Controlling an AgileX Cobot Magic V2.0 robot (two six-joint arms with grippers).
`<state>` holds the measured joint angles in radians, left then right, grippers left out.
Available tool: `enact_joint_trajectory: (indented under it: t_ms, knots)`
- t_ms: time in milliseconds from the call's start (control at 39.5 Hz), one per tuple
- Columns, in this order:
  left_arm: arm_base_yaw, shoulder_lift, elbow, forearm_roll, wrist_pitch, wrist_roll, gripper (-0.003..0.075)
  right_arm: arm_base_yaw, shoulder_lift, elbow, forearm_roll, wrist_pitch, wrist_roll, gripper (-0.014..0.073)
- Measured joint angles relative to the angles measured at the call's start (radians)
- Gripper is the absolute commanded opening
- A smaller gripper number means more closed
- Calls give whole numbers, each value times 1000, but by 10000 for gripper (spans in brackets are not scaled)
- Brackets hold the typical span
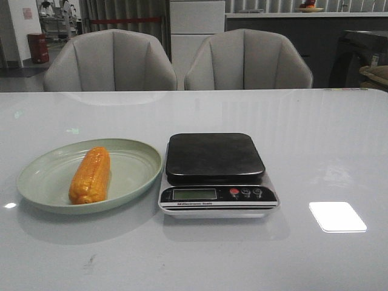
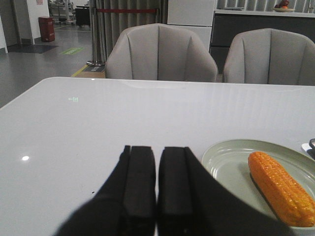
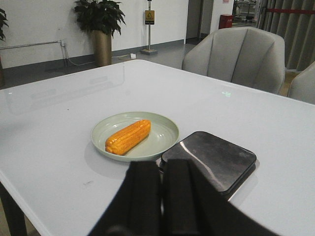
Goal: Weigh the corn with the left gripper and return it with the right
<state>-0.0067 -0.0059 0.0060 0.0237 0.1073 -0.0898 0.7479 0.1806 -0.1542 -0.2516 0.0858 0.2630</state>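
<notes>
- The corn (image 1: 90, 174) lay lengthwise on the green plate (image 1: 139, 159), just left of the scale (image 1: 216, 173) on the table (image 1: 315, 145).
- The left end effector (image 2: 156, 196) was closed and empty, near the plate; the right end effector (image 3: 161, 206) was likewise closed on nothing.
- The cob looked stiff, light and rounded, likely to roll; gripping across its middle seemed safest.

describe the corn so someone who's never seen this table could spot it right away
On the white table, find the pale green plate to the left of the black-topped scale. The corn lies on that plate, a stubby orange-yellow cob. It is the only brightly coloured thing on the table.
</notes>
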Motion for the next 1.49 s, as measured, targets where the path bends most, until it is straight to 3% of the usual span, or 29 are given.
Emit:
enact_joint_trajectory:
  t_ms: [1038,1165,1367,1494]
  knots:
    - [1,0,0,0,0,0,113,-19,0,10,0,0,0,168]
    - [1,0,0,0,0,0,113,-122,0,24,33,-8,0,168]
    - [1,0,0,0,0,0,113,-394,0,75,209,-92,-65,168]
    - [1,0,0,0,0,0,113,-530,-27,131,252,-154,-93,168]
